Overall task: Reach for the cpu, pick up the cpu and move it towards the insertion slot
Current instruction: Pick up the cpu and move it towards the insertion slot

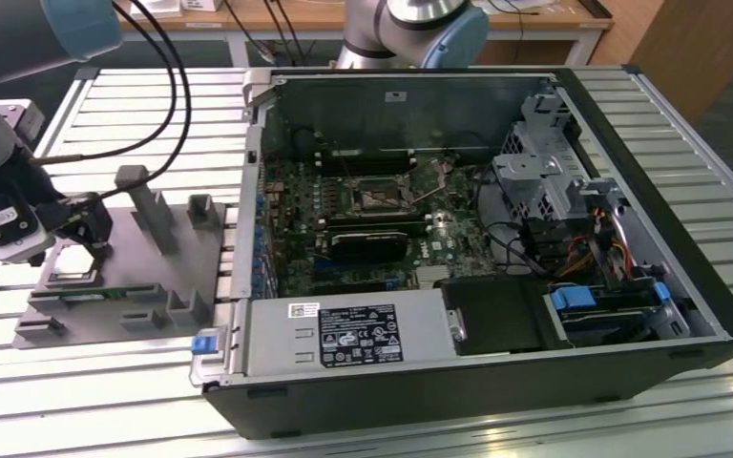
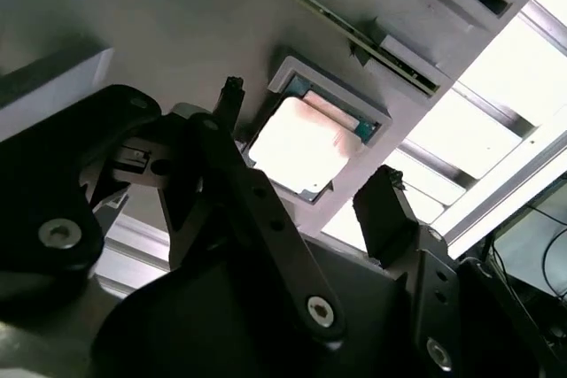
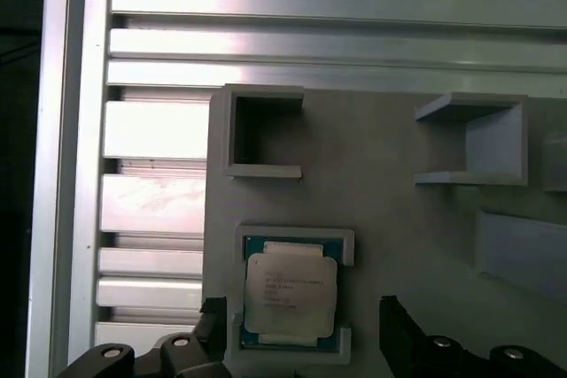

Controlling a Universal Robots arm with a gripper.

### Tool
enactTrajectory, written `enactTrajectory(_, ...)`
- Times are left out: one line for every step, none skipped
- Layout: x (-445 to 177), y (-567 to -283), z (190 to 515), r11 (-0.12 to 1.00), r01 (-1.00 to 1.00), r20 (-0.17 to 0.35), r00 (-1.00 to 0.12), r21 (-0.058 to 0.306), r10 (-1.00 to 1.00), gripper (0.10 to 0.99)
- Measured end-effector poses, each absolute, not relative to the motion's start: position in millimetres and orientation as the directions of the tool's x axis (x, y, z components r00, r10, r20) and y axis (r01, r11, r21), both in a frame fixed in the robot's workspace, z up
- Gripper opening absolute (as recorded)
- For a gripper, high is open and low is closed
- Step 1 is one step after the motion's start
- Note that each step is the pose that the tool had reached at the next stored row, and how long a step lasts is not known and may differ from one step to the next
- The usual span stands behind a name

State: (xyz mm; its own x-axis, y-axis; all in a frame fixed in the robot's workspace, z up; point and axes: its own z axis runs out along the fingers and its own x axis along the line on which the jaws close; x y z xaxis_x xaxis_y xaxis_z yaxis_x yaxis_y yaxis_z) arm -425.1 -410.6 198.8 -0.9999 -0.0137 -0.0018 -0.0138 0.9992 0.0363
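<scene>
Tool (image 3: 301,312) hangs low over a grey holder plate (image 3: 399,210), its black fingers (image 3: 392,325) spread apart and gripping nothing. Both wrist views show one finger on either side of the cpu (image 3: 290,294), neither yet touching it as far as I can tell. The cpu lies flat in a shallow grey frame (image 3: 297,238) on that plate, silvery lid up, with a thin green rim around the lid. The frame looks open along the two sides facing the fingers, and those bare opposite edges seem the place to take hold. My read is that the piece is light, thin and stiff. The smooth metal lid is likely slippery and the underside delicate, so I would pinch squarely on the edges with modest force and keep it level. The plate rests on the slatted aluminium bench (image 1: 150,105) at the exterior view's left, mid-height. An open computer case (image 1: 653,153) fills that view's centre and right. The insertion slot (image 1: 376,197) sits on the board just above the frame's centre, well apart from the tool.
</scene>
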Motion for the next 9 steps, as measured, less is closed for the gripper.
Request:
enactTrajectory(-425.2,-410.1,197.8,0.999,-0.014,-0.002,-1.000,0.036,-0.014,0.792)
enactTrajectory(-425.2,-409.5,196.9,0.999,-0.014,-0.002,-1.000,0.036,-0.014,0.792)
enactTrajectory(-425.3,-408.9,195.9,0.999,-0.013,-0.002,-1.000,0.035,-0.013,0.792)
enactTrajectory(-425.4,-408.3,194.8,0.999,-0.013,-0.002,-1.000,0.035,-0.013,0.792)
enactTrajectory(-425.5,-408.0,193.8,0.999,-0.012,-0.002,-1.000,0.035,-0.012,0.792)
enactTrajectory(-425.7,-407.8,192.9,0.999,-0.012,-0.002,-1.000,0.035,-0.011,0.792)
enactTrajectory(-425.9,-407.8,192.0,0.999,-0.011,-0.002,-1.000,0.035,-0.011,0.792)
enactTrajectory(-426.1,-407.8,190.8,0.999,-0.011,-0.002,-1.000,0.035,-0.011,0.792)
enactTrajectory(-426.3,-407.5,189.7,0.999,-0.011,-0.002,-1.000,0.035,-0.011,0.792)
